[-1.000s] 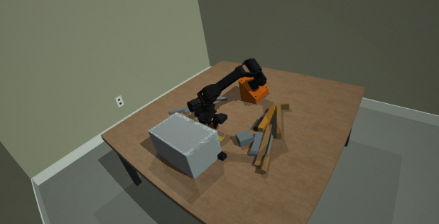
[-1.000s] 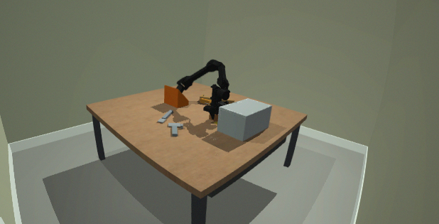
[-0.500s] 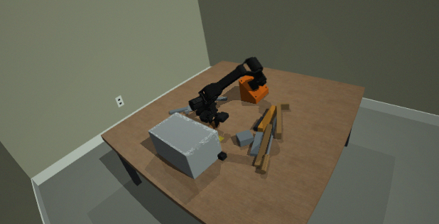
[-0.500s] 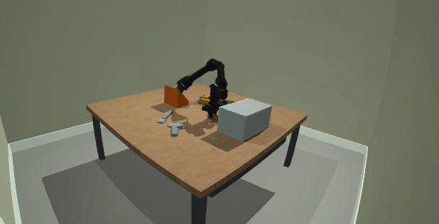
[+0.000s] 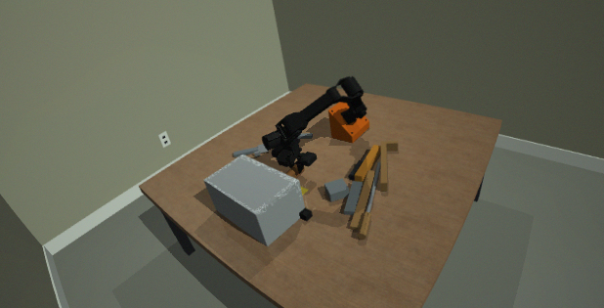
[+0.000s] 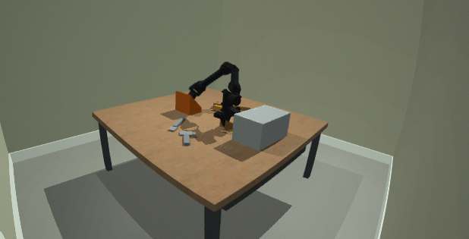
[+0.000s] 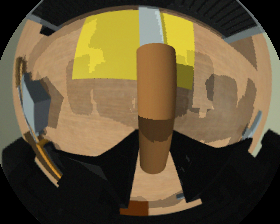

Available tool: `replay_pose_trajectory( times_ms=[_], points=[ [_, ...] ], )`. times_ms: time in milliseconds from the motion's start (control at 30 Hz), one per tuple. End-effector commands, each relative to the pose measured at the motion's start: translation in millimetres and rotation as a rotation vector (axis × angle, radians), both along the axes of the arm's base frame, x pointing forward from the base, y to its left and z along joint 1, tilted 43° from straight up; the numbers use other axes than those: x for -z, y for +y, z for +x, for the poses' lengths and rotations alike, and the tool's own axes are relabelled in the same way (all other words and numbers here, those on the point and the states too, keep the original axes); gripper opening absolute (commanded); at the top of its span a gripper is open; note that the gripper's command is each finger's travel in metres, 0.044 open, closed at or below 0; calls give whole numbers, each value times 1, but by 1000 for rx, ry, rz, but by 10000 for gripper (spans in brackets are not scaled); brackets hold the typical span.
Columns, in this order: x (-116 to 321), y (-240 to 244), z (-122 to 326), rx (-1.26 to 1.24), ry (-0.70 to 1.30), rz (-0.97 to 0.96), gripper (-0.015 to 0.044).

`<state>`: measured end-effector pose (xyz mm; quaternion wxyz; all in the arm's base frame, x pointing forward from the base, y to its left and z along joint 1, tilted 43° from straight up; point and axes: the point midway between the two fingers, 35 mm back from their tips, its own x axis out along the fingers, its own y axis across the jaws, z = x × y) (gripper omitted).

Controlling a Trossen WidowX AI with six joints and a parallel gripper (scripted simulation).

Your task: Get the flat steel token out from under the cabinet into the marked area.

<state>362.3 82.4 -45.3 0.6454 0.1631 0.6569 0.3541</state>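
Note:
The pale grey cabinet (image 5: pixel 254 183) (image 6: pixel 248 128) stands on the table; its dark slotted lower front (image 7: pixel 206 14) spans the top of the wrist view. The yellow marked area (image 5: pixel 304 191) (image 7: pixel 103 45) lies in front of it. My gripper (image 5: pixel 296 167) (image 6: pixel 224 123) (image 7: pixel 152 132) is shut on the brown round handle (image 7: pixel 156 85) of a tool. The tool's flat grey blade (image 7: pixel 150 25) points over the yellow area toward the cabinet; its far end is hidden. The steel token cannot be made out in any view.
A grey block (image 5: pixel 336 191) (image 7: pixel 36 105) stands beside the marked area, near several wooden and grey bars (image 5: pixel 364 193). A small black block (image 5: pixel 306 214) is at the cabinet's corner. A grey T-shaped piece (image 6: pixel 187 137) and a grey bar (image 6: pixel 176 124) lie on the other side.

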Motion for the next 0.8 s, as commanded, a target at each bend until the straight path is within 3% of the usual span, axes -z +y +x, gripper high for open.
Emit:
replay_pose_trajectory(
  times_ms=[0, 767],
  points=[
    [1, -1, -5, -2, 1, 0, 0],
    [4, -7, -27, -2, 2, 0, 0]
  ],
)
